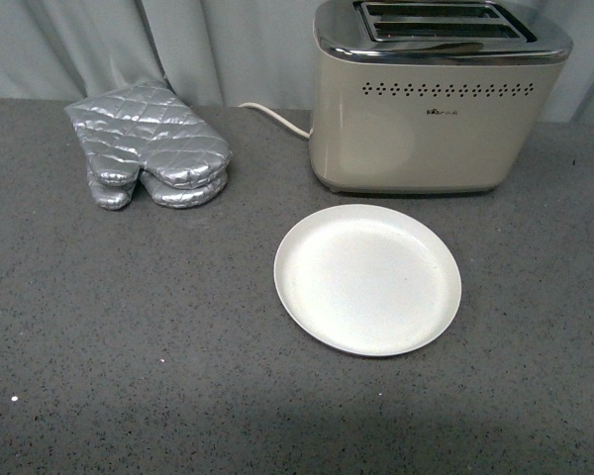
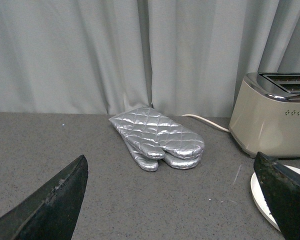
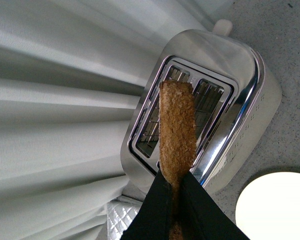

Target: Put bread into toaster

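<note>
Only the tips of the right gripper (image 3: 176, 184) show, clamped on the bread (image 3: 177, 125), its lower end hidden. Grainy and brown, it hangs edge-on above the toaster (image 3: 240, 65) slots. The left gripper (image 2: 170, 167) gapes wide.

Lower half of frame: bare desk (image 1: 129, 376), wide passage. Upper left blocked by oven mitts (image 1: 148, 143); toaster (image 1: 436, 109) upper right, plate (image 1: 367, 279) just in front, centre. Gap between mitts and toaster crossed by cord (image 1: 277, 117). Its slots (image 1: 441, 20) open from above; curtain (image 1: 228, 49) close behind.

The bread's (image 3: 177, 130) lower end is hidden between the right claw's (image 3: 175, 176) fingers.
</note>
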Motion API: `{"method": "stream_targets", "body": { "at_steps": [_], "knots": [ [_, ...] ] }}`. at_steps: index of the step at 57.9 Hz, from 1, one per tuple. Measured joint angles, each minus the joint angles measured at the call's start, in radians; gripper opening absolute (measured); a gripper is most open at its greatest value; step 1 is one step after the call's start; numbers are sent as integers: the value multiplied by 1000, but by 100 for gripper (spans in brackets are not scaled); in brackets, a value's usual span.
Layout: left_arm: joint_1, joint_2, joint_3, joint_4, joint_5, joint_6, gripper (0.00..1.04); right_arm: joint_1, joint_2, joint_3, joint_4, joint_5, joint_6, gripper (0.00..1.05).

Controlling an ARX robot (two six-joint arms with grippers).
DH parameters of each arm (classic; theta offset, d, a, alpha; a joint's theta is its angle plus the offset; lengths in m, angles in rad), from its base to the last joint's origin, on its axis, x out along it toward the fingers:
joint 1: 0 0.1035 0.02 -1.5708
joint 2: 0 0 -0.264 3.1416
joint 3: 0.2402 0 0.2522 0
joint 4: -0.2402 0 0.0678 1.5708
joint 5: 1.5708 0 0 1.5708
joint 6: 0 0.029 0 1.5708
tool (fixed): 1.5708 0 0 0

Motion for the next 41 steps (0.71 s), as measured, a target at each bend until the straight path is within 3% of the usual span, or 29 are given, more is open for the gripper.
{"method": "stream_targets", "body": {
  "at_steps": [41],
  "knots": [
    [0, 0, 0, 0, 0, 0, 98, -8, 74, 27, -61, 31, 107, 1]
  ]
}}
